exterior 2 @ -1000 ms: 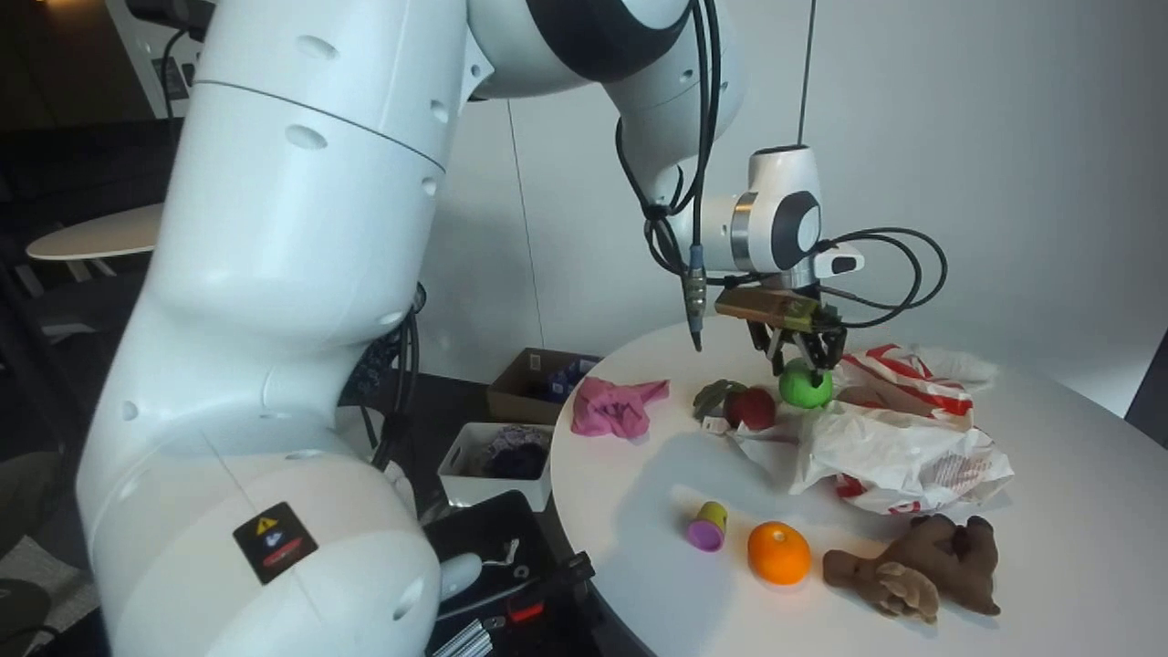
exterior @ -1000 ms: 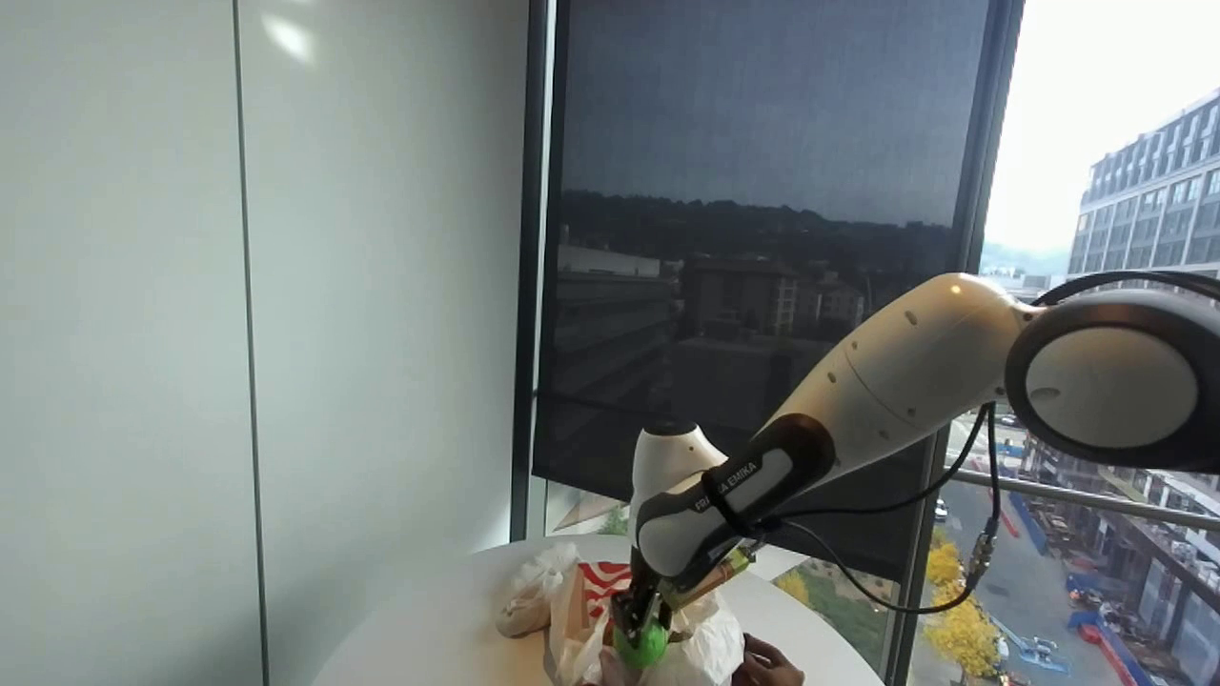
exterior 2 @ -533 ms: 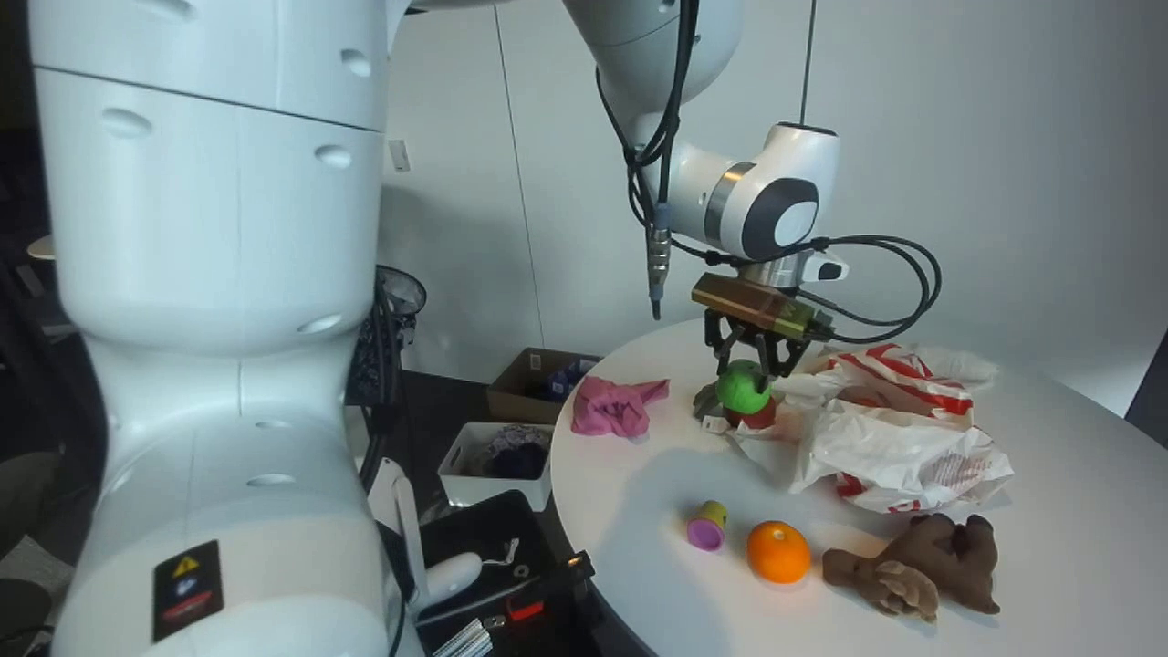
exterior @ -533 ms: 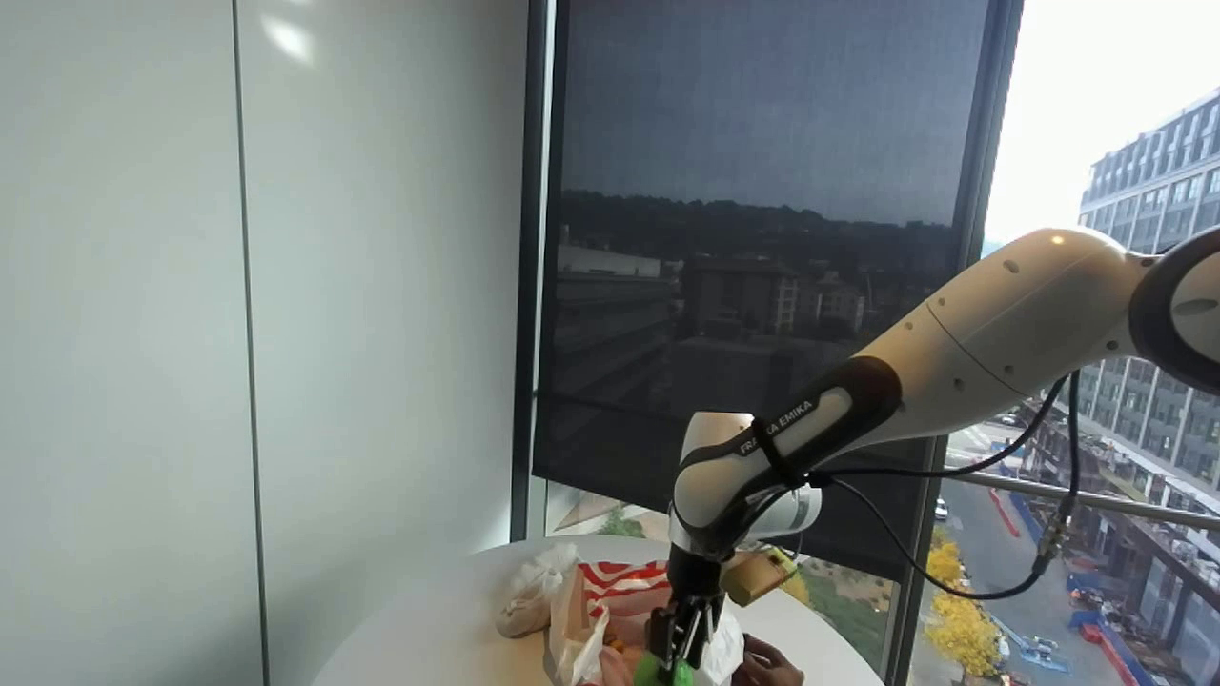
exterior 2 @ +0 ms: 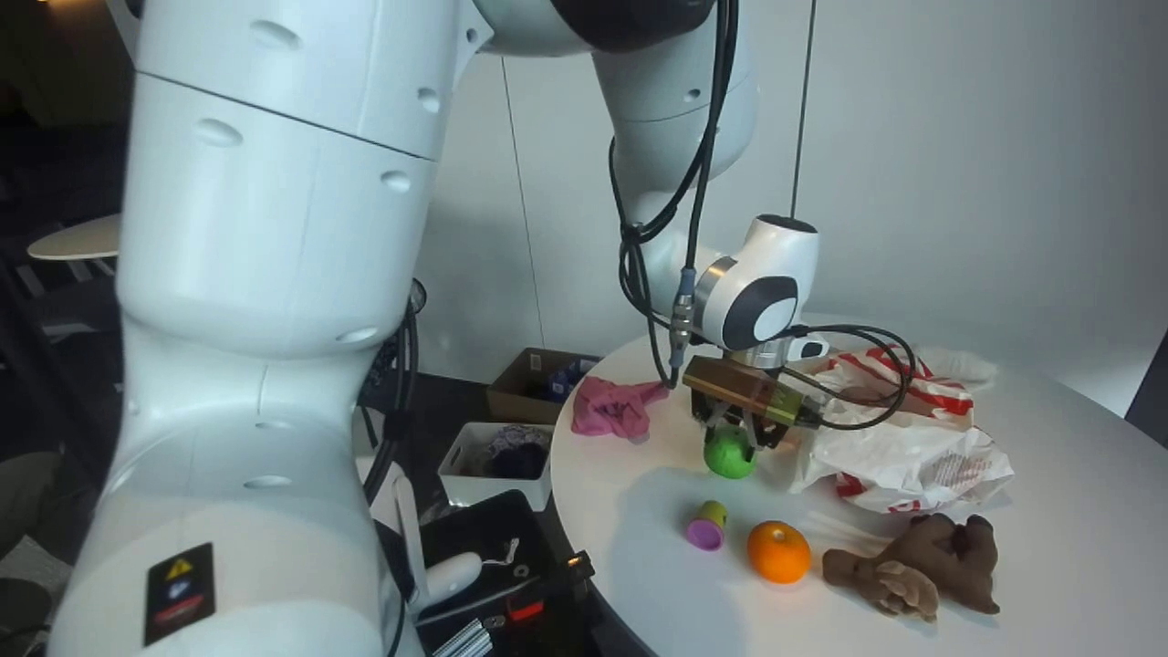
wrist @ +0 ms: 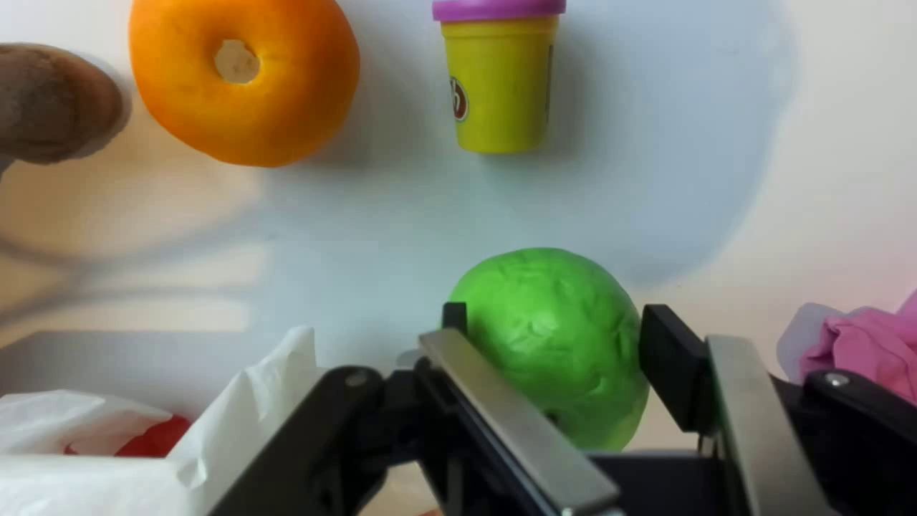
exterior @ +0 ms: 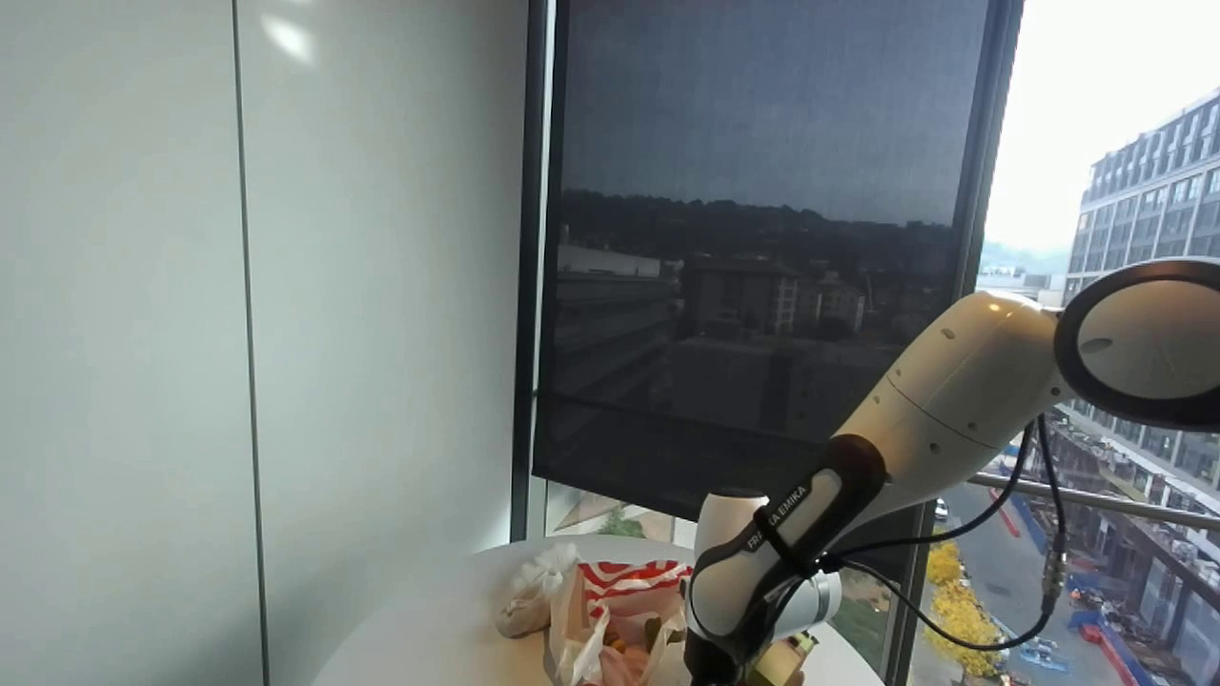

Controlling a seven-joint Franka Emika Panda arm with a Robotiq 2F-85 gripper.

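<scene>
My gripper (wrist: 551, 340) is shut on a green ball (wrist: 555, 301) with a creased, slightly dented surface, one finger on each side of it. An exterior view shows the green ball (exterior 2: 728, 453) low over the white round table, under the gripper (exterior 2: 735, 436); whether it touches the tabletop I cannot tell. Beyond the ball in the wrist view are a yellow tub (wrist: 501, 86) with a purple lid and an orange fruit (wrist: 286, 93). The fingertips and ball are cut off below the frame in an exterior view, where the arm (exterior: 743, 581) reaches down.
A white and red plastic bag (exterior 2: 899, 456) lies beside the gripper, its opening (wrist: 243, 401) close to one finger. A pink cloth (exterior 2: 616, 408) sits near the table edge. A brown plush toy (exterior 2: 912, 561) lies by the orange. Boxes (exterior 2: 538, 388) stand on the floor beyond the table (exterior 2: 639, 602).
The gripper has carried the green ball away from beside the bag, then lowered it toward the table on the yellow tub's side. The red fruit and leaf are now hidden behind the gripper.
</scene>
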